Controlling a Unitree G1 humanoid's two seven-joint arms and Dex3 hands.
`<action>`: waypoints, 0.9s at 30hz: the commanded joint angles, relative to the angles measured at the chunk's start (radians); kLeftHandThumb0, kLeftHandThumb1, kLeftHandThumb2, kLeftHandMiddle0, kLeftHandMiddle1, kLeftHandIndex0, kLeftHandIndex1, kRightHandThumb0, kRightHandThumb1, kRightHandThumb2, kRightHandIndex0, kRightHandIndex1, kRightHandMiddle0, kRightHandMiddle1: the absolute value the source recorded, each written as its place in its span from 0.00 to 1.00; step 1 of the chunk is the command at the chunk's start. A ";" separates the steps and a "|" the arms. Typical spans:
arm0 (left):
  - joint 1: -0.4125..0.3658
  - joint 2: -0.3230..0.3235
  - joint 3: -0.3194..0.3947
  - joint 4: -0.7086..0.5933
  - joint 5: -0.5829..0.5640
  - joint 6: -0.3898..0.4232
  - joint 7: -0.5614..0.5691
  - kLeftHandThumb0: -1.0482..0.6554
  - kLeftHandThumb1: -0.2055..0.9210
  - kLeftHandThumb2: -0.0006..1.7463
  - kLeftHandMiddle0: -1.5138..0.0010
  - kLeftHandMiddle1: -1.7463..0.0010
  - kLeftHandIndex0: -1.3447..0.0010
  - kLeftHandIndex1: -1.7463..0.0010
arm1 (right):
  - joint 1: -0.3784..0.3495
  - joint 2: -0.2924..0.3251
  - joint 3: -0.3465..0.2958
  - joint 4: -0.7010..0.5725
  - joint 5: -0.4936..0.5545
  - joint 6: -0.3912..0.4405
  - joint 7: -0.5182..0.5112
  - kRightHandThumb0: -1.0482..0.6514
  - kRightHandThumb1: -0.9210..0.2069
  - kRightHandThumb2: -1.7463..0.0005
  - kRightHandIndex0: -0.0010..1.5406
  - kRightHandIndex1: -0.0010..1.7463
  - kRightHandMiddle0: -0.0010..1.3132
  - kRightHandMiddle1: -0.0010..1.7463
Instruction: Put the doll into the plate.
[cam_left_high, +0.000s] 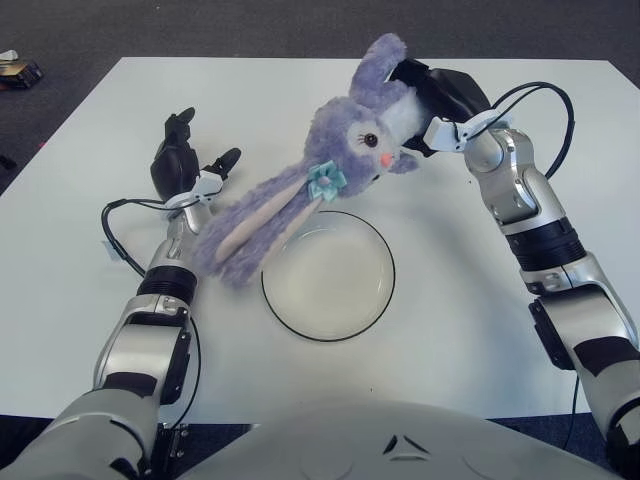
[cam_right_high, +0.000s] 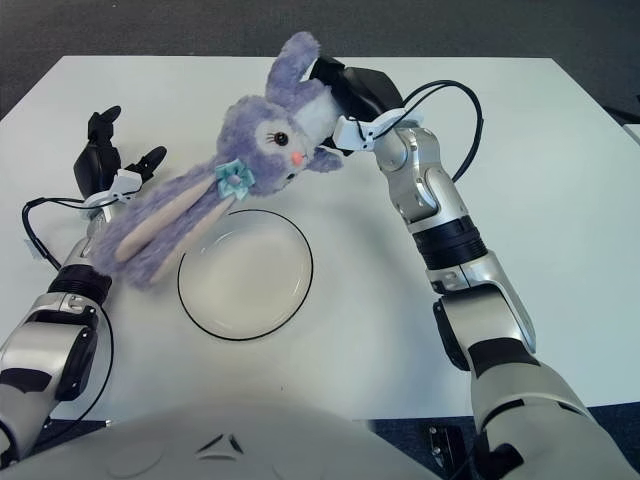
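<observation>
Right hand (cam_left_high: 432, 100): gripping the doll by its body up at the far side of the table, fingers wrapped round the white part behind the head, so it's closed on the plush and holding it up off the surface.

Left hand (cam_left_high: 180, 165): sitting off to the left of the plate, fingers spread and pointing up, not holding anything. The tips of the doll's ears are hanging just beside its wrist, can't tell if they're actually touching.

Doll (cam_left_high: 350, 140): purple bunny with a teal bow, dangling head-down at a slant. Its long ears (cam_left_high: 250, 225) are trailing down to the left and drooping over the left rim of the plate.

Plate (cam_left_high: 375, 305): white with a dark rim, sitting in the middle of the table, nothing lying inside it.

Table (cam_left_high: 480, 330): plain white top, dark floor showing round it.

Cables (cam_left_high: 115, 225): black ones looping off both forearms.
</observation>
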 joint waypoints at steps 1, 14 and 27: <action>0.007 0.004 -0.006 0.015 0.003 -0.002 0.008 0.52 1.00 0.14 0.66 1.00 0.80 0.64 | 0.007 0.000 -0.017 -0.018 0.007 0.010 0.006 0.87 0.45 0.32 0.34 1.00 0.47 1.00; 0.007 0.005 -0.006 0.018 -0.007 -0.013 -0.012 0.51 1.00 0.14 0.66 1.00 0.80 0.63 | 0.010 -0.011 -0.035 -0.050 0.029 0.018 0.048 0.87 0.45 0.32 0.34 1.00 0.47 1.00; 0.005 -0.004 0.000 0.011 -0.037 -0.014 -0.047 0.50 1.00 0.12 0.65 0.99 0.80 0.63 | 0.010 -0.025 -0.061 -0.076 0.042 0.015 0.063 0.87 0.45 0.32 0.34 1.00 0.46 1.00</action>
